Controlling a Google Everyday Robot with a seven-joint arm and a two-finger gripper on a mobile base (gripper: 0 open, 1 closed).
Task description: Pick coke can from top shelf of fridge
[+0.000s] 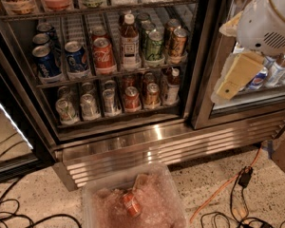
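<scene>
The coke can (103,56), red with white script, stands upright on a wire rack of the open fridge (133,141), one rack below the highest rack in view (99,6), which holds cans and clear plastic cups. My gripper (230,82), tan below a white arm casing (268,23), hangs at the right in front of the closed glass door. It is well right of the can, about level with it, and holds nothing that I can see.
Blue Pepsi cans (46,63) stand left of the coke can, and a brown bottle (129,39) and green cans (154,45) stand to its right. The lowest rack holds more cans. On the floor are a clear bin (133,201) with a small orange-red can (131,204), and cables (228,189).
</scene>
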